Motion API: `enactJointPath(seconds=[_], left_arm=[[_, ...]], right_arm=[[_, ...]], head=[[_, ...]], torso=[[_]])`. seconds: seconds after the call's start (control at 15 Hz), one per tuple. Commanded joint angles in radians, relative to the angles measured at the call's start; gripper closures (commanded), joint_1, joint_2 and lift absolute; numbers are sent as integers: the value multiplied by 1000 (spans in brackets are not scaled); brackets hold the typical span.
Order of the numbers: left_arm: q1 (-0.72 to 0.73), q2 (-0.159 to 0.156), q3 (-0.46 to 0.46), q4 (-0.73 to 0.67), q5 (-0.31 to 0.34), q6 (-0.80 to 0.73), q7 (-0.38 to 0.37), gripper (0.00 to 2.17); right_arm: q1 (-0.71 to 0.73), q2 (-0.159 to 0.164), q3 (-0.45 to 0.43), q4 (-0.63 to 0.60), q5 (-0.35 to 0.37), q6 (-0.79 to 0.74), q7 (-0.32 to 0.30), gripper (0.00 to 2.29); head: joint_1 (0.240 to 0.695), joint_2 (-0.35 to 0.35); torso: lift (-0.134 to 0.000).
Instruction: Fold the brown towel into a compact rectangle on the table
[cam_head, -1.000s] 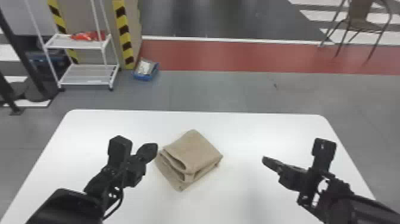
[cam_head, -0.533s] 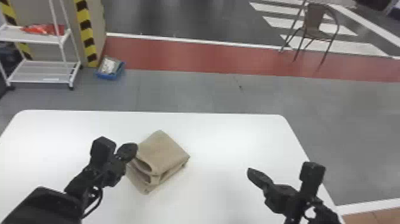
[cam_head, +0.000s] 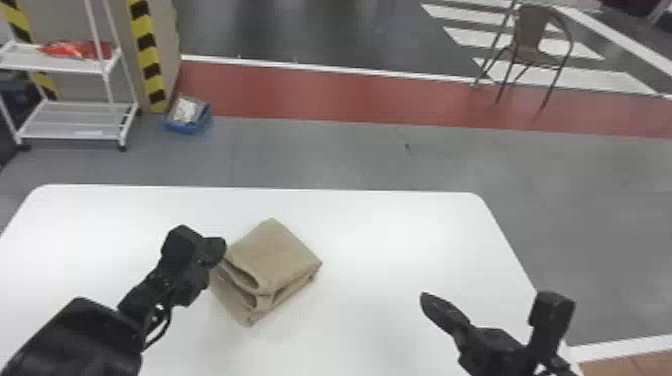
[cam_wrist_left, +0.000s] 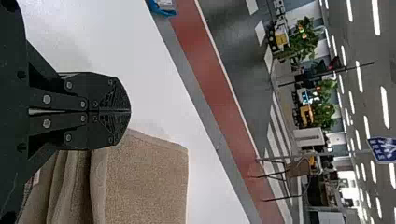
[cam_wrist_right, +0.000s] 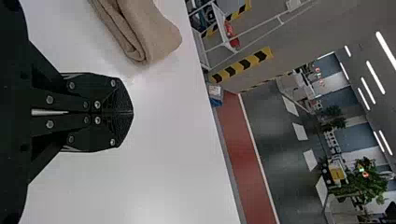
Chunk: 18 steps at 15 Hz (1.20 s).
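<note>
Shifted left in head view vs. 1 s ago: tabletop (cam_head: 390, 230) & folded brown towel (cam_head: 275, 255), now btwn L gripper (cam_head: 216, 246) & R gripper (cam_head: 431, 302); rack (cam_head: 65, 62), blue bin (cam_head: 187, 125), chair (cam_head: 532, 37) seen beyond. L wrist view: towel part-hidden by clenched L gripper. R wrist view: R gripper clenched, towel apart.

I am looking out on what is appearing to be a lab or workshop hall: past my white worktop's (cam_head: 390, 250) far edge, a red lane (cam_head: 325, 95) is crossing grey flooring, hazard strips (cam_head: 146, 50) and a wheeled rack (cam_head: 75, 122) are standing beyond the far left corner, and ceiling lights (cam_wrist_left: 385, 107) are glowing in rows.
</note>
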Motion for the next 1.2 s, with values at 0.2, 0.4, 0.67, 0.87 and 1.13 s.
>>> enactJointPath(seconds=[0.2,0.4,0.67,0.87,1.13], left_arm=[[66,11,-11,-61,-15,65,-14,1629],[118,14,-8,-119,-27,148,-18,1629],[240,20,46,-295,-26,255,-18,1629],[306,20,84,-407,-26,326,-21,1629],[395,23,132,-532,-18,430,-23,1629]], right_arm=[[30,6,-3,-31,-26,-7,12,1416],[35,6,-4,-32,-45,-7,26,1416],[33,4,8,-34,-51,-4,30,1416],[30,4,10,-29,-57,-4,38,1416],[30,6,11,-29,-62,-1,43,1416]], head=[[695,-201],[695,-204],[695,-200],[695,-186],[695,-163]], torso=[[0],[0],[0],[0],[0]])
